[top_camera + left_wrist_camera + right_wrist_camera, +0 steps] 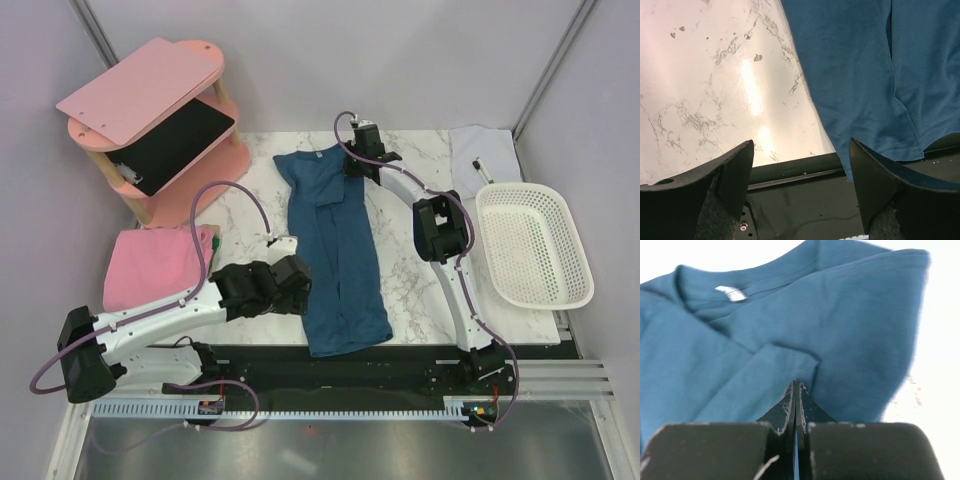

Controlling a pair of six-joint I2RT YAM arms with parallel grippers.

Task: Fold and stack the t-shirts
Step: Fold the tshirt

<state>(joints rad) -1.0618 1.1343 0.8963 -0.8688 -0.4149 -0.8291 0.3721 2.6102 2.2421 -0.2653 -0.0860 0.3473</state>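
Observation:
The dark teal-blue t-shirt (335, 250) lies lengthwise on the marble table, folded narrow, collar at the far end. My right gripper (352, 166) is at its far right shoulder. In the right wrist view the gripper (797, 385) is shut, with a sliver of teal cloth (765, 315) between the jaws. My left gripper (302, 290) is at the shirt's near left hem. In the left wrist view it (802, 146) is open and empty, with the teal hem (880, 65) beside its right finger. The pink t-shirt (150, 268) lies folded at the table's left edge.
A rigid pink shelf (150, 90) with a black slab on its lower deck stands at the back left. A white perforated basket (530, 245) sits at the right. A small white cloth with a pen (482, 155) lies behind it. The table's black front rail (795, 167) runs under my left gripper.

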